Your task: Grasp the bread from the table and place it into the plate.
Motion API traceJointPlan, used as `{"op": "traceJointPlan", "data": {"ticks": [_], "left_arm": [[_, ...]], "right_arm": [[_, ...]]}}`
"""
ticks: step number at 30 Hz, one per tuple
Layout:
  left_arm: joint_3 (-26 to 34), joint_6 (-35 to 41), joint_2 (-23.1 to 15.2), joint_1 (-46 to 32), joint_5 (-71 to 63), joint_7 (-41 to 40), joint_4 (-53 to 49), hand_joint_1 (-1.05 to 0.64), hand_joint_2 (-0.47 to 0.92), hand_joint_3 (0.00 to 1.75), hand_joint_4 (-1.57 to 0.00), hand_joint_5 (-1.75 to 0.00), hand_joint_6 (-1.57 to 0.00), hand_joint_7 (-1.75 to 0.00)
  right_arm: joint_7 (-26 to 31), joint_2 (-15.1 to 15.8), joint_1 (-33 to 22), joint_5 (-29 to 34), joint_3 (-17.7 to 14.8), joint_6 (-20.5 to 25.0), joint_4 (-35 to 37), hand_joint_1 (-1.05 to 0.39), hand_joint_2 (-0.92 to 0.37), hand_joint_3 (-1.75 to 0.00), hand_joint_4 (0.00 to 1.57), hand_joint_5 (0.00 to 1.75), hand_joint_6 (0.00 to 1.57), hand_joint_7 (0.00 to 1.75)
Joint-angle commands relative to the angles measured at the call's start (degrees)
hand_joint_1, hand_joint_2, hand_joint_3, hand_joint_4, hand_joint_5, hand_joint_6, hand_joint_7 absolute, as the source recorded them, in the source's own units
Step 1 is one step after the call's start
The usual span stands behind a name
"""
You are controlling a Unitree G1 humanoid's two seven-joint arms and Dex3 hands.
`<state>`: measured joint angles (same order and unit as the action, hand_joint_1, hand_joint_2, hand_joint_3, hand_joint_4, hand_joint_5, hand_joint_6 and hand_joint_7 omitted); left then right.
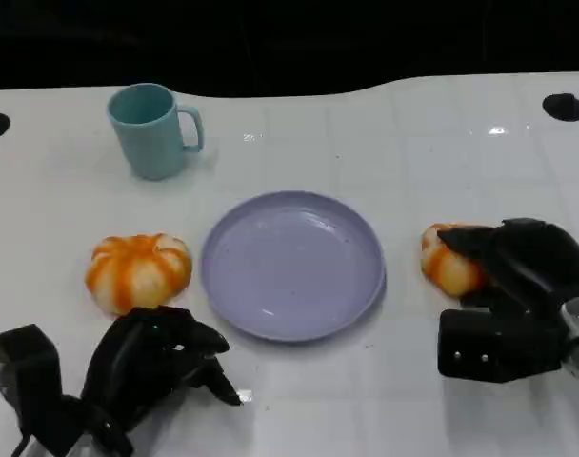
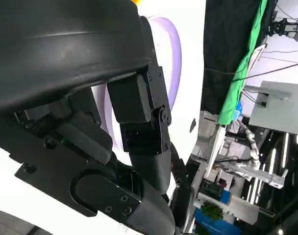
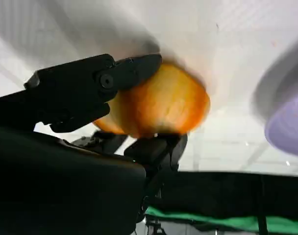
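The right hand (image 1: 518, 286) closes its fingers around the bread (image 1: 449, 259) for transfer to the plate (image 1: 291, 264), while the left hand (image 1: 147, 357) rests empty with fingers nearly closed

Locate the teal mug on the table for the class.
In the head view the teal mug stands upright at the table's far left, beyond the left bread and the plate.

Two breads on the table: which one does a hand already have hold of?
The bread on the plate's right side: the right hand has its fingers closed around it. The other bread, left of the purple plate, lies untouched just beyond the left hand.
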<state>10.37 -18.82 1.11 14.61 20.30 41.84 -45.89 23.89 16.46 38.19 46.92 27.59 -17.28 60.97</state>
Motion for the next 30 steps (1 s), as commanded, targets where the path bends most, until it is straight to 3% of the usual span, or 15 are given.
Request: {"op": "traceJointPlan", "data": {"ticks": [1, 3, 4, 5, 7, 10, 16, 18, 21, 30], "left_arm": [[0.21, 0.24, -0.61, -0.83, -0.03, -0.19, 0.74, -1.05, 0.73, 0.00, -1.57, -0.59, -1.57, -0.20], [0.18, 0.06, -0.67, -0.79, -0.21, -0.35, 0.60, -1.05, 0.73, 0.00, -1.57, -0.59, -1.57, -0.20], [0.16, -0.03, -0.68, -0.79, -0.31, -0.45, 0.57, -1.05, 0.73, 0.00, -1.57, -0.59, -1.57, -0.20], [0.14, -0.16, -0.67, -0.81, -0.35, -0.45, 0.60, -1.05, 0.73, 0.00, -1.57, -0.59, -1.57, -0.20], [0.15, 0.00, -0.65, -0.92, -0.18, -0.28, 0.90, -1.05, 0.73, 0.00, -1.57, -0.59, -1.57, -0.20], [0.18, 0.17, -0.83, -1.14, -0.07, -0.03, 1.17, -1.05, 0.73, 0.00, -1.57, -0.59, -1.57, -0.20], [0.06, 0.66, -0.88, -1.44, -0.11, -0.06, 1.50, -1.05, 0.72, 0.00, -1.57, -0.59, -1.57, -0.19], [0.01, 0.66, -0.79, -1.62, -0.15, -0.09, 1.66, -1.05, 0.72, 0.00, -1.57, -0.59, -1.57, -0.19], [0.09, 0.55, -0.65, -1.71, 0.09, 0.15, 1.64, -1.05, 0.72, 0.00, -1.57, -0.58, -1.57, -0.19], [-0.05, 0.76, -0.89, -1.87, -0.01, -0.21, 1.92, -1.05, 0.72, 0.00, -1.57, -0.59, -1.57, -0.20]], "right_arm": [[6.17, 0.16, 1.30, -0.19, 1.18, -3.71, 3.59, -0.12, -0.88, -0.19, 0.91, 1.68, 0.87, 1.34], [7.85, 0.09, 1.59, -0.45, 1.30, -4.29, 3.94, -0.12, -0.84, -0.26, 0.88, 1.73, 0.76, 1.53], [8.57, 0.04, 1.67, -0.65, 1.30, -4.61, 4.09, -0.11, -0.77, -0.40, 0.88, 1.74, 0.74, 1.58], [9.98, -0.03, 1.78, -0.70, 1.28, -4.84, 4.17, -0.10, -0.70, -0.54, 0.88, 1.74, 0.73, 1.61], [12.73, -0.28, 1.95, -1.00, 1.02, -5.44, 4.36, -0.10, -0.57, -0.74, 0.89, 1.75, 0.79, 1.49], [14.49, -0.91, 2.13, -3.36, -0.84, -6.40, 3.61, -0.12, -0.49, -0.98, 0.92, 1.75, 0.72, 1.67], [14.98, -1.43, 2.66, -7.01, -3.77, -8.71, 0.05, -0.08, -0.45, -1.04, 0.96, 1.75, 0.71, 1.75], [14.55, -1.56, 2.77, -8.08, -4.33, -10.16, -1.85, -0.07, -0.36, -1.23, 0.98, 1.75, 0.76, 1.71], [13.49, -1.81, 2.81, -8.34, -4.34, -10.63, -3.89, -0.07, -0.30, -1.36, 1.00, 1.75, 0.75, 1.74], [9.03, -4.19, 3.52, -8.96, -3.80, -14.20, -7.54, -0.06, -0.24, -1.43, 1.01, 1.75, 0.82, 1.65]]}}
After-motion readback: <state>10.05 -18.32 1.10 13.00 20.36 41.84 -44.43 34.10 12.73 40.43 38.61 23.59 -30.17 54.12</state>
